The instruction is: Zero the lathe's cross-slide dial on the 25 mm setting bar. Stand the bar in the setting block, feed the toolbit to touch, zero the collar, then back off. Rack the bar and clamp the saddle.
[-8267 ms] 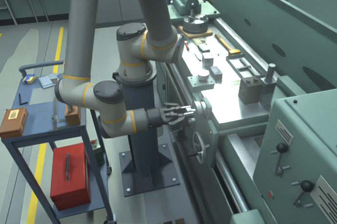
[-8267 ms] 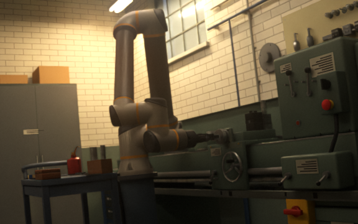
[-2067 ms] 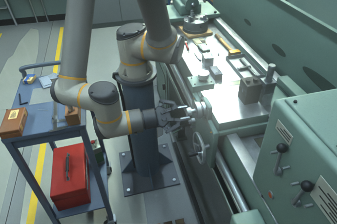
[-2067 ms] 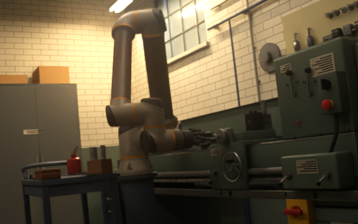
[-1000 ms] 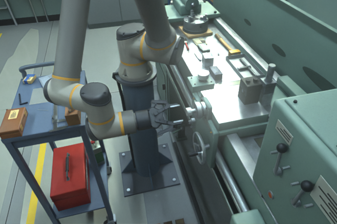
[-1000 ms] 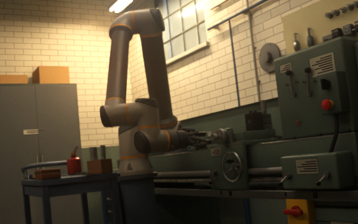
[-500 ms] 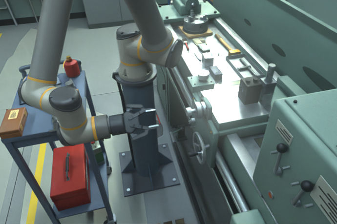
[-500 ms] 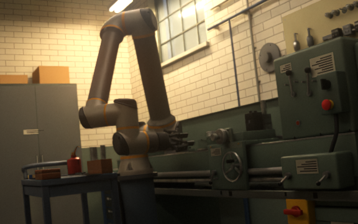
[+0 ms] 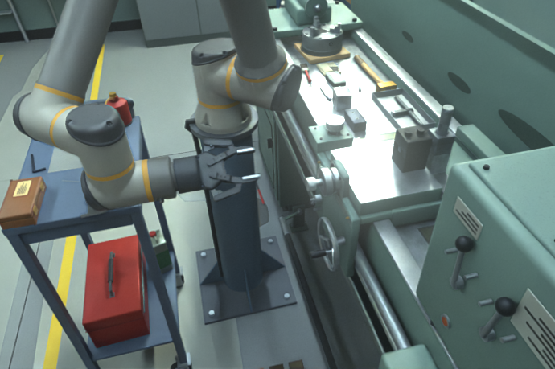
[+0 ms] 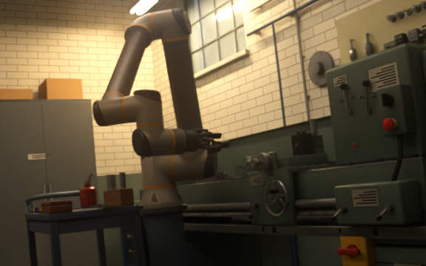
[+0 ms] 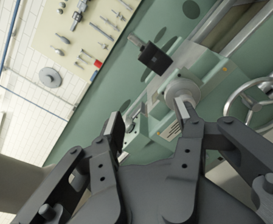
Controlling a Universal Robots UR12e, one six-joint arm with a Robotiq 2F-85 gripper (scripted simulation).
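Observation:
The setting bar (image 9: 445,119), a grey steel cylinder, stands upright in the setting block (image 9: 441,148) on the cross-slide, next to the dark toolpost (image 9: 411,149). The cross-slide dial and its handle (image 9: 323,181) (image 11: 181,92) stick out from the front of the saddle. My gripper (image 9: 249,163) (image 10: 220,142) (image 11: 148,117) hangs open and empty in the aisle to the left of that dial, pointing toward it from some distance. The wrist camera looks between the fingers at the dial and the toolpost (image 11: 155,57) behind it.
The arm's dark pedestal (image 9: 235,230) stands right behind my gripper. A blue cart (image 9: 85,203) with a red toolbox (image 9: 115,288) is to the left. The carriage handwheel (image 9: 328,244) sits below the dial. A rack frame (image 9: 399,107), hammer (image 9: 374,72) and small blocks lie on the lathe top.

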